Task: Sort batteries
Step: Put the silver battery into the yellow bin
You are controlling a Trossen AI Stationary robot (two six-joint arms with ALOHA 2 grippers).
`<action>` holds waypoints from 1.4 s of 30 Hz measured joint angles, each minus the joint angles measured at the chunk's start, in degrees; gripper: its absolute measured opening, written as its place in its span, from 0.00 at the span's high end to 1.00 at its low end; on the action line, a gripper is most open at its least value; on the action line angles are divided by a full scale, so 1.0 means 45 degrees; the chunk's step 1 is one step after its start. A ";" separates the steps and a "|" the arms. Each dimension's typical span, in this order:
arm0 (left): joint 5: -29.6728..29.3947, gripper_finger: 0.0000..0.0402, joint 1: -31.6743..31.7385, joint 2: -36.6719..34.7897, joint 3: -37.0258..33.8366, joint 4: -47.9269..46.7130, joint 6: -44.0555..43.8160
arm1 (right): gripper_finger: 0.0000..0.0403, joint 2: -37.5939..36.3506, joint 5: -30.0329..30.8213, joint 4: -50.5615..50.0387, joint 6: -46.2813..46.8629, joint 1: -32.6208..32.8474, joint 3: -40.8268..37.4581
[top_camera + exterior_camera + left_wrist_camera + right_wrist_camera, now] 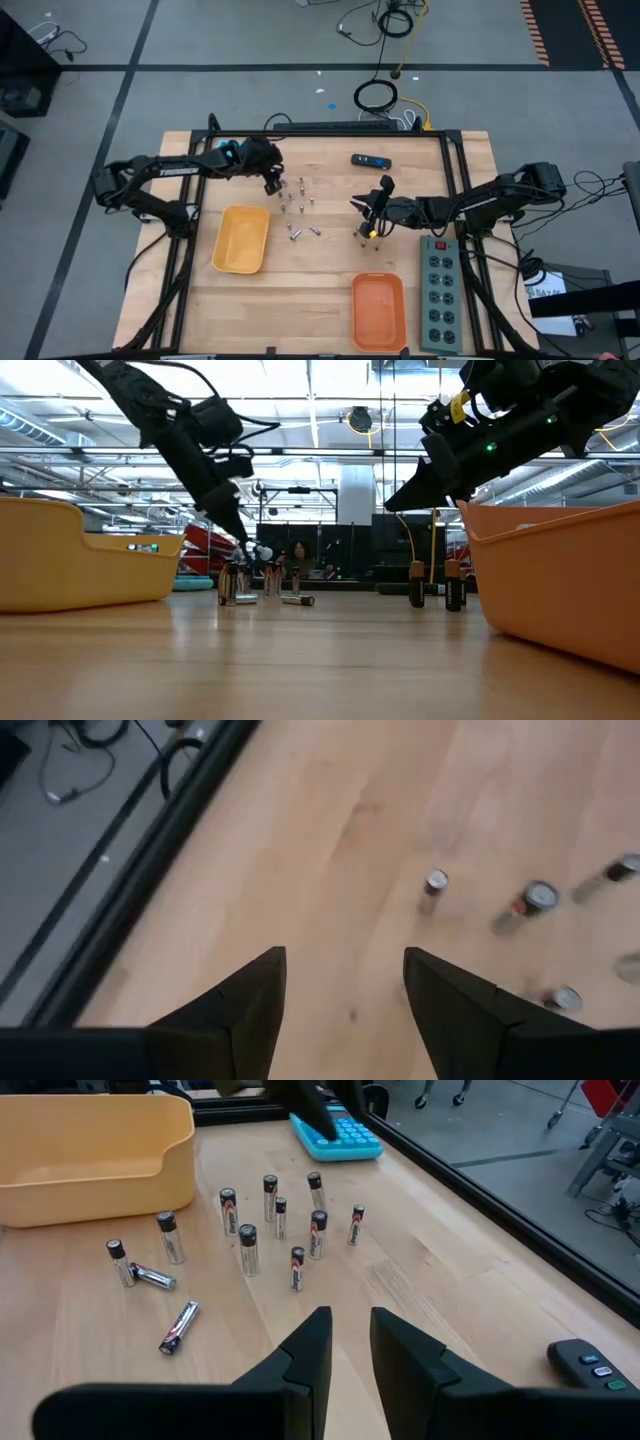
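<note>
Your left gripper (272, 183) hangs open beside the batteries (296, 205); your right gripper (349, 1342), slightly parted, faces them. Its wrist view shows two batteries lying flat near the yellow tray (90, 1155).

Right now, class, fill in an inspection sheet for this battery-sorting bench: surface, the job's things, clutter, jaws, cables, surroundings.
Surface: wooden table, bare between items.
Job's things: batteries mostly upright in a loose cluster mid-table, two lying flat; three more stand apart near the right gripper. Yellow tray and orange tray show no batteries inside.
Clutter: black-and-blue device toward the far edge; power strip at the right side; blue calculator-like object.
Grippers: left gripper jaws open, above the cluster's edge, holding nothing; right gripper jaws slightly apart, empty, right of the cluster.
Cables: coils on the floor beyond the table.
Surroundings: workshop hall; a person in the background.
</note>
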 joint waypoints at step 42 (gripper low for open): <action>0.1974 0.47 -0.1629 0.1395 0.0831 -0.3066 0.0513 | 0.84 -0.0005 0.0037 -0.0412 0.0418 0.0058 -0.0005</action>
